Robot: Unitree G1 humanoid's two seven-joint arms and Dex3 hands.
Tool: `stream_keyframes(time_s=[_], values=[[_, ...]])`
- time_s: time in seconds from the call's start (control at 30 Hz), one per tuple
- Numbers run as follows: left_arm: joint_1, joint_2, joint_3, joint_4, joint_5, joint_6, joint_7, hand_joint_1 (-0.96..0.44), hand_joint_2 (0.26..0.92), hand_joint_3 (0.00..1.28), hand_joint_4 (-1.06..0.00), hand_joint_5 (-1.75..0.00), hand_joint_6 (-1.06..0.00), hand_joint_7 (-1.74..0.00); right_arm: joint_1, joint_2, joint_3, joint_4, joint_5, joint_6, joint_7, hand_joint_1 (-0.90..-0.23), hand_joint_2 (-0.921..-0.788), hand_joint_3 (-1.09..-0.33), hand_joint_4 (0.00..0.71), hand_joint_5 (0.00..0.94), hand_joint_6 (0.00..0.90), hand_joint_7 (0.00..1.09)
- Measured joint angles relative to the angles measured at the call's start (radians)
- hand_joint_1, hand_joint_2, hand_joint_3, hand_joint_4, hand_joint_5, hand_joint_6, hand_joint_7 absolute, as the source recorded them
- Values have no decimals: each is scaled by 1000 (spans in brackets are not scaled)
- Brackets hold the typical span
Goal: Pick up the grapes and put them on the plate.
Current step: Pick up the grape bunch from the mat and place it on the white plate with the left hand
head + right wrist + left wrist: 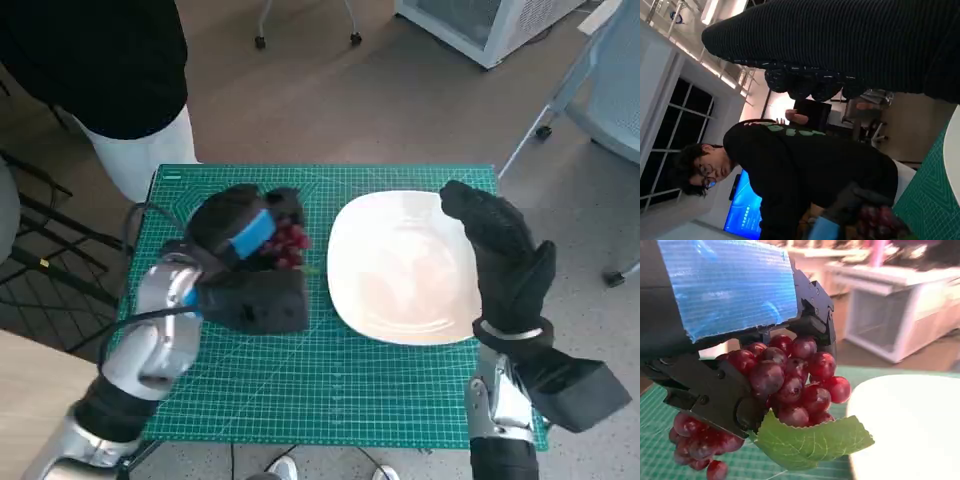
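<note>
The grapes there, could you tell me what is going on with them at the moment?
The robot's left hand grips the bunch of red grapes, beside the white plate on the green mat. The plate holds nothing yet. The gloved right hand is raised at the plate's right side, holding nothing.

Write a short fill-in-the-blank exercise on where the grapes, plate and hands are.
1. The red grapes are held by the ____ hand.
2. The white plate has ____ on it.
3. The mat under the plate is ____.
4. The right hand holds ____.

Missing words: left; nothing; green; nothing
</note>
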Motion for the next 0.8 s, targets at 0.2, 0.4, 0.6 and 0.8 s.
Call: stream_keyframes(time_s=[0.2,0.4,0.6,0.8], values=[[-55,-46,-34,-10,26,-13,-19,2,921,121,-643,-1316,-571,-1113,-1,0,-1,-1,0,0,0,-672,-921,-718,415,10,13,509],[-115,-90,-60,20,28,-64,-20,2,920,143,-583,-1369,-580,-1117,2,0,-2,-19,0,1,0,-684,-921,-714,417,10,15,507],[-181,-130,-85,93,29,-111,-20,4,921,179,-543,-1414,-543,-1161,10,-1,-4,-40,1,2,0,-689,-921,-711,418,10,17,505],[-248,-176,-110,189,34,-140,-20,3,920,164,-587,-1403,-541,-1129,18,0,-8,-49,2,2,0,-682,-921,-710,420,10,19,501]])
